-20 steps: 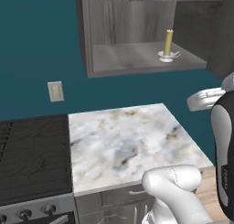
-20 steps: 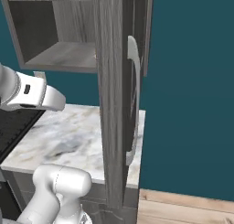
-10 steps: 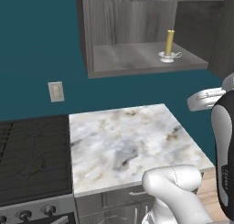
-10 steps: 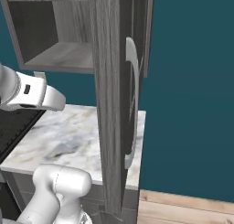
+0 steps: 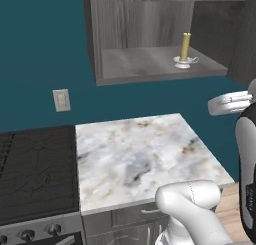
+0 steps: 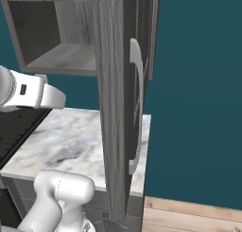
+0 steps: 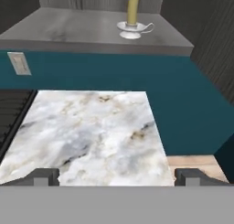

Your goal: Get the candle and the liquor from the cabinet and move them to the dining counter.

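Note:
The candle (image 5: 185,46), a pale-yellow stick in a small white saucer holder, stands upright at the right of the open cabinet's (image 5: 150,69) lower shelf. In the hand view the candle (image 7: 133,10) is at the top centre, on the cabinet (image 7: 68,31) shelf, well ahead of and above my gripper (image 7: 117,177). Its two fingertips (image 7: 45,176) stand wide apart, open and with nothing between them, over the near edge of a small marble worktop. The cabinet door (image 6: 113,108) is swung open and seen edge-on, with its silver bar handle (image 6: 137,103). The liquor and the dining counter are out of view.
A small marble worktop (image 5: 140,154) lies below the cabinet, with a black stove (image 5: 35,169) to its left and a wall outlet (image 5: 61,100) on the teal wall. Wooden floor (image 6: 189,217) shows to the right of the base unit.

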